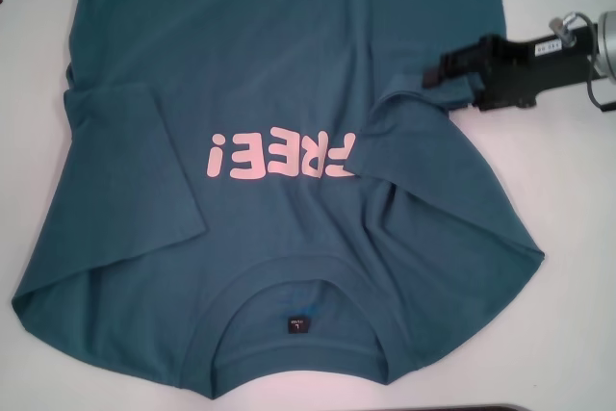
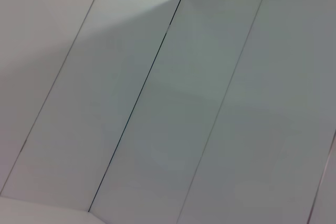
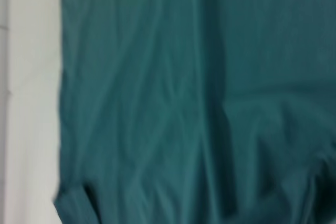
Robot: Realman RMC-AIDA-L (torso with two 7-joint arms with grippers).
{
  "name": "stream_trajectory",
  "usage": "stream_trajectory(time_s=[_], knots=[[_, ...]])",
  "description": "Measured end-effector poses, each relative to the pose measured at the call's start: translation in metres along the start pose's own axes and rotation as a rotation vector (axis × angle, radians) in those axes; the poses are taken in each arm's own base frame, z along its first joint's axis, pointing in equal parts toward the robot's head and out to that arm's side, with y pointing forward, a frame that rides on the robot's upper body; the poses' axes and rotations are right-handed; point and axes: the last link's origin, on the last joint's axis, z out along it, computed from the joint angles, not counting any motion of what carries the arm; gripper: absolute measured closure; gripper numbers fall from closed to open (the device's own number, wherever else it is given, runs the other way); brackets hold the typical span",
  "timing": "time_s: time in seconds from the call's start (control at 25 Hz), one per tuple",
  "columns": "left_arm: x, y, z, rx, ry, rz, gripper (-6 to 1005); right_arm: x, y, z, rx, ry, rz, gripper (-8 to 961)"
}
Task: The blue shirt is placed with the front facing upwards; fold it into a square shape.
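Head view: blue shirt point(image 1: 279, 93) reads "FREE!".

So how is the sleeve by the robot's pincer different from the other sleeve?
The right sleeve bunches into ridges rising toward the right pincer, which meets the cloth there; the left sleeve lies folded flat across the chest, untouched.
The right sleeve's fold hides part of the first letter of the pink lettering; the left sleeve stops short of it.
Both belong to the blue shirt.

Even bright light (wrist view seemingly blurred)
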Motion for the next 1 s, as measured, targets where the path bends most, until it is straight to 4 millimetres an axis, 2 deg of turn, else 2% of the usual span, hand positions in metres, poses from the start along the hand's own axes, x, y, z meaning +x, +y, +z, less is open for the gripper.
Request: stream_trajectory(time_s=[0.32, 0.52, 0.72, 0.88, 1.0], knots=[[0.001, 0.000, 0.002, 0.004, 0.020, 0.002, 400, -0.028, 0.026, -0.004, -0.107, -0.159, -0.088, 294], [0.000, 0.000, 0.002, 0.011, 0.032, 0.008, 399, -0.037, 0.032, 0.020, -0.060, -0.248, -0.158, 287], [0.000, 0.000, 0.002, 0.012, 0.035, 0.011, 399, -0.037, 0.050, 0.034, -0.018, -0.195, -0.290, 279], [0.001, 0.000, 0.001, 0.013, 0.040, 0.012, 399, -0.041, 0.054, 0.026, -0.027, -0.209, -0.313, 273], [0.000, 0.000, 0.000, 0.017, 0.041, 0.007, 399, -0.042, 0.055, 0.006, -0.085, -0.227, -0.369, 269]])
